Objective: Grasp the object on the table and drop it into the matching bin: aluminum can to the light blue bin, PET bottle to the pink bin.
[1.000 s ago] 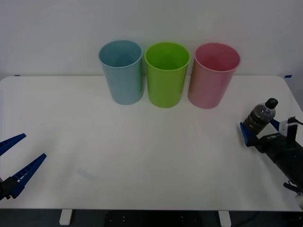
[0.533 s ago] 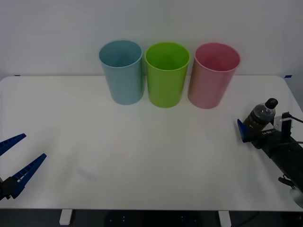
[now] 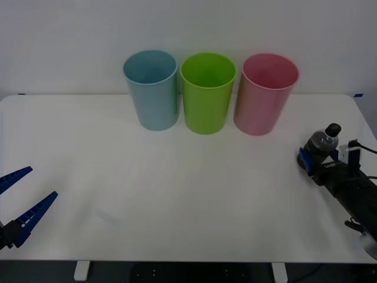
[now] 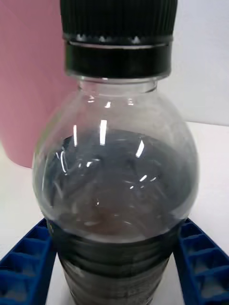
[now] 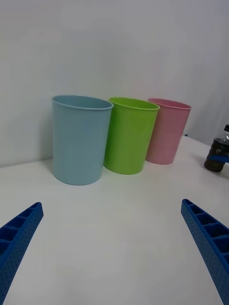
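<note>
Small clear plastic PET bottle (image 3: 322, 145), dark liquid, black cap: upright near white table's (image 3: 177, 188) right edge, clamped between right gripper's (image 3: 321, 160) blue fingers. Left gripper (image 3: 22, 200) open, parked front-left.

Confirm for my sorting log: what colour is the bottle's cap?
Black, with fine vertical ribbing; the cap on the PET bottle shows best in the right wrist view.
</note>
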### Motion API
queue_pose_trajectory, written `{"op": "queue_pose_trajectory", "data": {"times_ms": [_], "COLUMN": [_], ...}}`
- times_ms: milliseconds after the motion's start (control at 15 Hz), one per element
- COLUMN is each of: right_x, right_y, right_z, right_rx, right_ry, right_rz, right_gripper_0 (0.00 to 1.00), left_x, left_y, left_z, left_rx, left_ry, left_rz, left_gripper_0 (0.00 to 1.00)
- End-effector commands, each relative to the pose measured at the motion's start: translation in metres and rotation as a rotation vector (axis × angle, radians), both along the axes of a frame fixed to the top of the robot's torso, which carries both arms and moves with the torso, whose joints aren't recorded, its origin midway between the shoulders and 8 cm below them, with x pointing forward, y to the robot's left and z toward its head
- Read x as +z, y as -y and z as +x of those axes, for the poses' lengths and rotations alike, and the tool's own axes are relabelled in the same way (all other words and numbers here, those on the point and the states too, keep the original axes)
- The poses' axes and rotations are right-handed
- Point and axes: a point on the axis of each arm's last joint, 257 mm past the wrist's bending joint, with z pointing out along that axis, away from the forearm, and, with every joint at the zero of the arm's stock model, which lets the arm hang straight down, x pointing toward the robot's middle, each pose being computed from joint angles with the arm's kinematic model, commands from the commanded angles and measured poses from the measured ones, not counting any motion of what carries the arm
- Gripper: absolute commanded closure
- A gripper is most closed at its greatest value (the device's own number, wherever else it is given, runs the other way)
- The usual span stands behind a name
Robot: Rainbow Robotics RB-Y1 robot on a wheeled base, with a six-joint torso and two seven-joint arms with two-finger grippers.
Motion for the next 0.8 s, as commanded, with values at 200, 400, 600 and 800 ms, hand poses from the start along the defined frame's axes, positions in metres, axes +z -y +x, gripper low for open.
{"op": "queue_pose_trajectory", "data": {"times_ms": [200, 400, 600, 800], "right_x": [0.001, 0.01, 0.021, 0.035], "right_y": [-0.002, -0.003, 0.0, -0.006], "right_z": [0.001, 0.0, -0.014, -0.033], "right_rx": [0.004, 0.01, 0.004, 0.018], "right_ry": [0.003, 0.02, 0.041, 0.056], "right_rz": [0.005, 0.007, 0.005, 0.064], "right_gripper_0": [1.0, 1.0, 1.0, 1.0], "left_x": [0.0, 0.0, 0.0, 0.0], "left_y": [0.0, 0.0, 0.0, 0.0], "left_z": [0.0, 0.0, 0.0, 0.0], "left_rx": [0.0, 0.0, 0.0, 0.0], "left_ry": [0.0, 0.0, 0.0, 0.0], "left_rz": [0.0, 0.0, 0.0, 0.0], "left_gripper_0": [0.0, 0.0, 0.0, 0.0]}}
